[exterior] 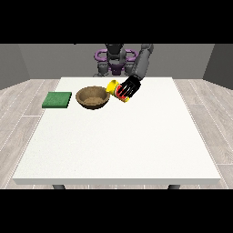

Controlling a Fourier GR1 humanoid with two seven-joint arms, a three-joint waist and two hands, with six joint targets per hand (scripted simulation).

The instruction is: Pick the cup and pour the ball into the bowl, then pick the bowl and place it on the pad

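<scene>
A brown wooden bowl (93,98) stands on the white table (118,145), left of the middle at the back. A yellow and red cup (119,90) hangs tilted just right of the bowl, its yellow mouth end pointing towards the bowl's rim. The black hand at the view's right (129,86) has its fingers curled round the cup. No ball is visible. The green pad (57,99) lies flat at the table's left side, left of the bowl. The other hand does not show.
The robot's grey torso (113,59) sits behind the table's far edge. The arm (142,63) reaches down from the upper right to the cup. Grey wooden floor surrounds the table.
</scene>
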